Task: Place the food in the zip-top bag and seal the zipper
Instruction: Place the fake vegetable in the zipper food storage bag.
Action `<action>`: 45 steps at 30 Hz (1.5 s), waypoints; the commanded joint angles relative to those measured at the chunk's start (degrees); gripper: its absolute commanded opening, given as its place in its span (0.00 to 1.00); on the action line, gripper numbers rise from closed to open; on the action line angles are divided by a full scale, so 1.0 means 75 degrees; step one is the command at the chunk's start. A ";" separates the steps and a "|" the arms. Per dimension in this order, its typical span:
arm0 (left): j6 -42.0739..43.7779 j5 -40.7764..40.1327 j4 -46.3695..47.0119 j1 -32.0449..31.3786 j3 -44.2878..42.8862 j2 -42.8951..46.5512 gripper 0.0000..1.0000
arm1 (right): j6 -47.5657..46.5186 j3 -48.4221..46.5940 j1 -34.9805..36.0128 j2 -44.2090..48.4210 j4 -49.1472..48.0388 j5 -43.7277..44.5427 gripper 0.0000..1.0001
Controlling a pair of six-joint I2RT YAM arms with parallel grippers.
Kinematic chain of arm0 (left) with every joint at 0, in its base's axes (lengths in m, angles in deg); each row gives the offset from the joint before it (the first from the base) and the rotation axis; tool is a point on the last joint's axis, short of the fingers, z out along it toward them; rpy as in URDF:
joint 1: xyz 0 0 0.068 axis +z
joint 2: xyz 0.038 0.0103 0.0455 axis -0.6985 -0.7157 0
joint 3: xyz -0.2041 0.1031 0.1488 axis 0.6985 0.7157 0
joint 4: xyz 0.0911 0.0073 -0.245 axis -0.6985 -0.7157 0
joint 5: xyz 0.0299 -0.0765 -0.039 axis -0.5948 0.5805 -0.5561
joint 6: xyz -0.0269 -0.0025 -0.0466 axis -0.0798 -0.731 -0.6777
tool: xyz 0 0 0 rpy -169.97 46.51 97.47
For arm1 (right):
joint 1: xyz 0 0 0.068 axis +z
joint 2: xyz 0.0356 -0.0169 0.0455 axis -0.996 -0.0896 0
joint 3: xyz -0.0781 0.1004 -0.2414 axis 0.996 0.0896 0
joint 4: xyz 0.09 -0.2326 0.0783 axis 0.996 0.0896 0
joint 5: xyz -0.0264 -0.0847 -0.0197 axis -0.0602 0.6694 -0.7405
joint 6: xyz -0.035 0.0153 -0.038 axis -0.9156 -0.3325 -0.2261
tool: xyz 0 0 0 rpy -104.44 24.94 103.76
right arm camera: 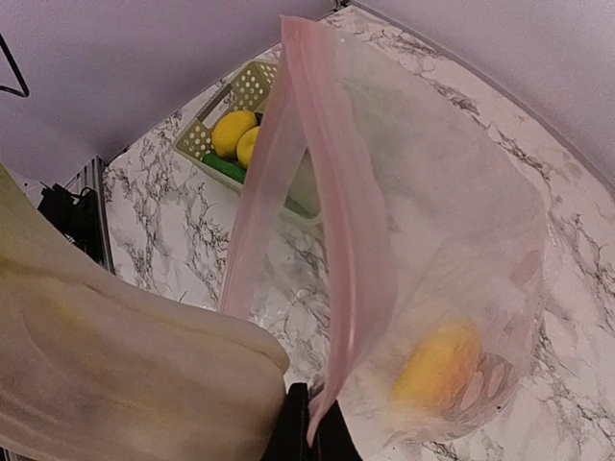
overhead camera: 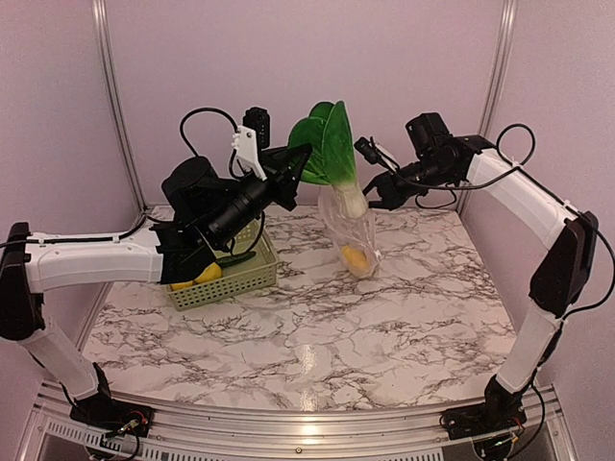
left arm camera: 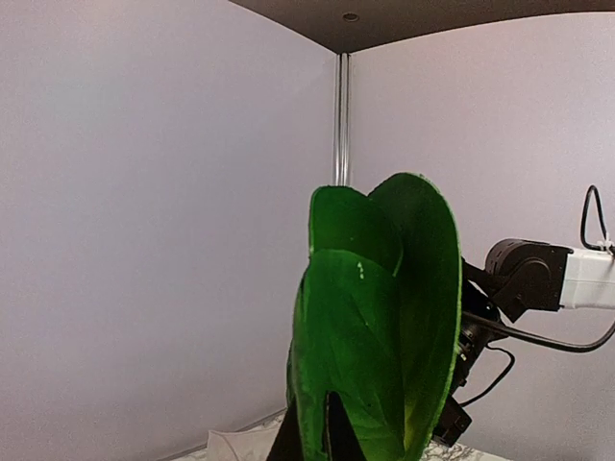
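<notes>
Marble surface [overhead camera: 404,317] below: left end effector [overhead camera: 300,163] pinches bok choy [overhead camera: 332,144] leaves, long axis vertical, stem at mouth of bag [overhead camera: 357,235] pinched up by right end effector [overhead camera: 373,195].

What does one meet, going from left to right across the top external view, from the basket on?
basket → left gripper → bok choy → right gripper. The zip-top bag hangs under the bok choy, so it is left out.
</notes>
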 commanded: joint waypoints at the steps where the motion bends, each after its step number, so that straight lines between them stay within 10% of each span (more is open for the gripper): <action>1: 0.0401 -0.0482 0.0502 -0.0054 -0.0131 -0.0723 0.00 | 0.0147 -0.0283 0.0079 0.0514 0.0067 -0.0392 0.00; 11: 0.0403 -0.1499 0.1761 -0.0132 0.0877 -0.0266 0.00 | 0.0127 0.0027 0.0046 0.0736 -0.0015 -0.0110 0.00; 32: 0.2335 -0.2788 0.1520 -0.0740 -0.1230 -0.2870 0.00 | 0.0627 -0.0117 -0.0137 0.0807 -0.0206 -0.0825 0.00; 45: 0.1015 -0.3935 0.1680 -0.0780 -0.1771 -0.3615 0.00 | 0.1147 0.0047 -0.0790 0.0714 -0.0620 -0.1289 0.00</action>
